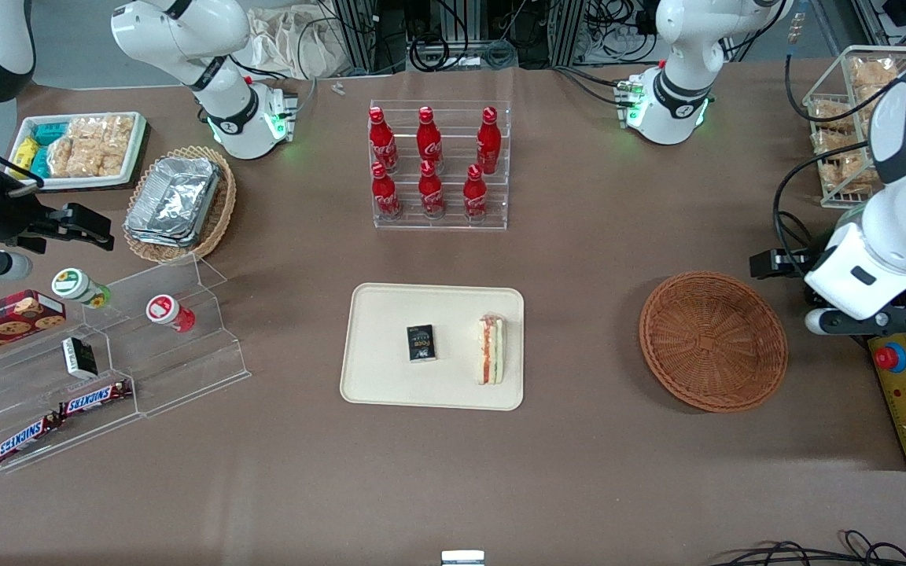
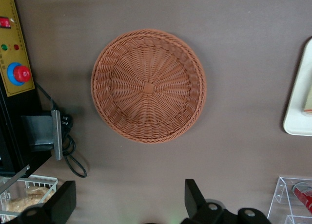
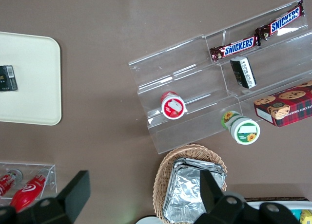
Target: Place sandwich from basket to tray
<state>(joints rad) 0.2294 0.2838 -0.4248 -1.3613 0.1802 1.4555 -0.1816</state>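
The sandwich (image 1: 491,350) lies on the cream tray (image 1: 390,377), close to the tray edge that faces the basket, with its red and green layers showing. The round reddish-brown basket (image 1: 712,339) (image 2: 148,86) is empty and sits on the table toward the working arm's end. My gripper (image 1: 775,263) (image 2: 130,199) hangs above the table beside the basket, a little farther from the front camera than it. It is open, its two black fingers (image 2: 195,197) wide apart with nothing between them. A strip of the tray (image 2: 298,117) shows in the left wrist view.
A small black box (image 1: 421,343) lies on the tray beside the sandwich. A clear rack of red bottles (image 1: 439,165) stands farther from the front camera than the tray. A yellow control box (image 1: 905,393) and a wire snack rack (image 1: 846,126) flank the working arm.
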